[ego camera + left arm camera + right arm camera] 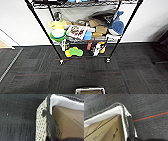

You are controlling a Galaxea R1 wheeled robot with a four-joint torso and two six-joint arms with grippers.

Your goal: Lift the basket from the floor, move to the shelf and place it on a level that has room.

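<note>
The cream woven basket [90, 90] with its dark braided rim sits at the bottom edge of the head view, over the dark carpet floor [37, 75]. The black wire shelf [42, 27] stands straight ahead on castors. In the left wrist view, the basket's woven side [40, 125] and black loop handle [50, 122] run into my left gripper [51, 139], shut on the handle. In the right wrist view, the other handle [130, 126] runs into my right gripper [130, 139], likewise shut. A brown cardboard box [70, 121] lies inside the basket.
The shelf's middle tier [82, 31] is crowded with bowls, boxes and a blue plush toy [117, 25]. Its low tier holds bottles and yellow-green sponges [74, 52]. A higher wire level [75, 4] crosses the top edge. Behind is a white wall. Red lines cross the carpet [100, 73].
</note>
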